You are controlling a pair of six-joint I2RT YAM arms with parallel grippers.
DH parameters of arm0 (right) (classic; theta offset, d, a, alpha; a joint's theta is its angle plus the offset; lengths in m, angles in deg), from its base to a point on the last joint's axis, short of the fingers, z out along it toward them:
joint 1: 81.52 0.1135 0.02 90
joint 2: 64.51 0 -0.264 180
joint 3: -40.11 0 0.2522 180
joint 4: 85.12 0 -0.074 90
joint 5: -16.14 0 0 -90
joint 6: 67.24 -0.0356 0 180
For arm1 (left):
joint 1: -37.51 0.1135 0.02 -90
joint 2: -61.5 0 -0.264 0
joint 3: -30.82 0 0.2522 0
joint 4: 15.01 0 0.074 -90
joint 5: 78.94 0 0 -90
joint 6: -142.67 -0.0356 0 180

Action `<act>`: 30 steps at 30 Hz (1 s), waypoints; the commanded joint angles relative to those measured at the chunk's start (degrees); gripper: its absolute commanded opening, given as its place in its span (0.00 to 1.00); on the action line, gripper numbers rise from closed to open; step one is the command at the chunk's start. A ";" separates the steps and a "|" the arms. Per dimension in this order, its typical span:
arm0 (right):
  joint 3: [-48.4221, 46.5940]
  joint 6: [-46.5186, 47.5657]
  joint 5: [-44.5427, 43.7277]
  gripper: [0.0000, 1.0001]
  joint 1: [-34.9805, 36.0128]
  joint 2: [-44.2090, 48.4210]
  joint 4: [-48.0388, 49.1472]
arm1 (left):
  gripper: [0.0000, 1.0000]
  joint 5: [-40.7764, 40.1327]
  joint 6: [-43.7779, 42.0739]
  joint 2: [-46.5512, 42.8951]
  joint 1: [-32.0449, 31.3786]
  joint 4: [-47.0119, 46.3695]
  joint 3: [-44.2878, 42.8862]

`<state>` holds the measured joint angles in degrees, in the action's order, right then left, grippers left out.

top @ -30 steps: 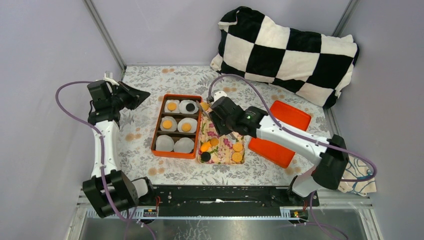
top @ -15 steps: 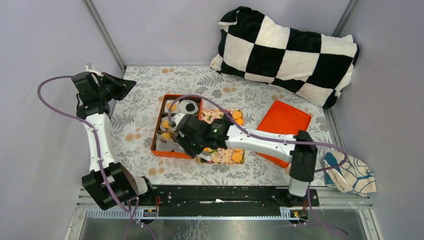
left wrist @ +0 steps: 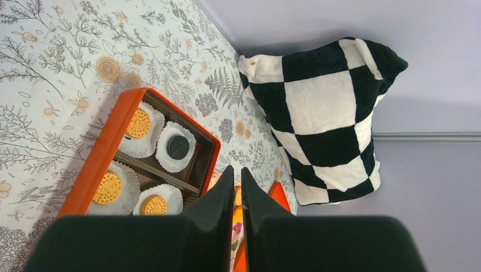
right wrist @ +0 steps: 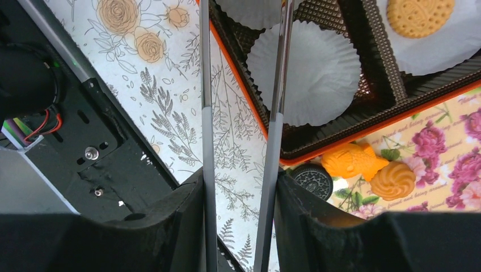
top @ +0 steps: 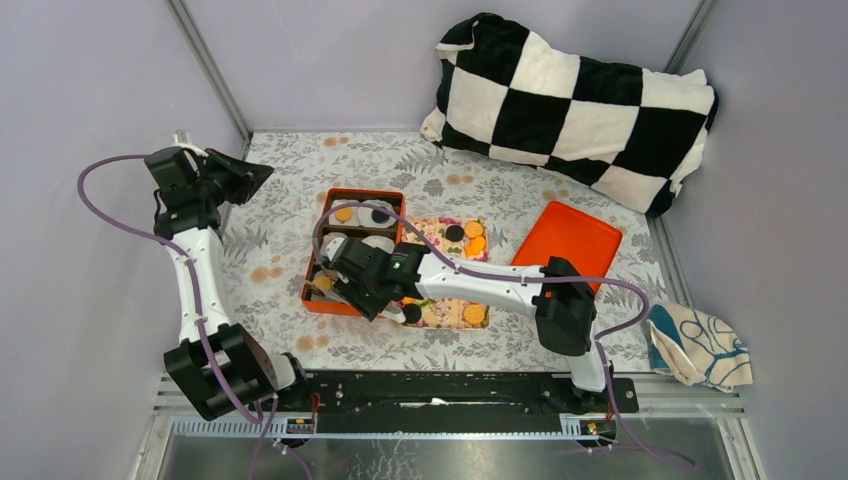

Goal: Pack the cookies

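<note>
Nearest the arm bases, the right claw [right wrist: 243, 68] hung over the near right corner of the orange box [right wrist: 258, 122]. Its two thin fingers [right wrist: 205, 113] stood apart with a golden cookie between them, and one of them crossed above an empty paper cup [right wrist: 317, 79] in that corner. Just beside the box, at the near end of the floral tray [right wrist: 448, 147], lay loose cookies [right wrist: 396, 180]: a round golden one, a black cookie [right wrist: 311, 180] close to the box rim, and a fish-shaped orange piece [right wrist: 357, 161] between them.

Farther along the tray, more of them sat at its far end, one black and the rest orange. In the box, the middle row held two golden discs in their cups. The far row held a golden one [left wrist: 138, 123] and a black one [left wrist: 178, 147].

The left claw [left wrist: 237, 175] was raised over the far left of the patterned surface [top: 290, 300], well apart from the box, its fingers together and holding nothing.

Right of the tray lay an orange lid [top: 570, 235], and at the back a checkered pillow [top: 580, 100].
</note>
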<state>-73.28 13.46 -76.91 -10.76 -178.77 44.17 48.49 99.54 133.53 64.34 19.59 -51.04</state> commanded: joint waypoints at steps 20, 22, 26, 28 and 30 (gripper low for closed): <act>2.68 -0.11 -15.27 0.52 -0.10 13.86 0.64 | 0.15 3.44 -1.44 -1.94 0.78 -2.44 1.86; 4.48 -0.99 -19.36 0.51 -0.15 17.34 -1.34 | 0.15 3.20 -1.24 -2.68 0.81 -2.81 2.19; 9.59 -4.76 -25.46 0.50 -0.19 23.59 -5.49 | 0.15 3.16 -1.23 -4.24 0.78 -3.08 3.20; 12.92 -7.31 -26.67 0.50 -0.35 26.41 -7.24 | 0.15 3.26 -1.42 -5.09 0.78 -2.95 3.74; 16.35 -10.02 -26.37 0.50 -0.40 28.76 -8.68 | 0.15 3.55 -1.56 -6.13 0.69 -2.91 4.39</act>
<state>-62.33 9.48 -97.83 -10.89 -154.38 40.21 50.76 98.82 129.64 64.63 18.95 -48.09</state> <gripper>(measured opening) 0.496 0.146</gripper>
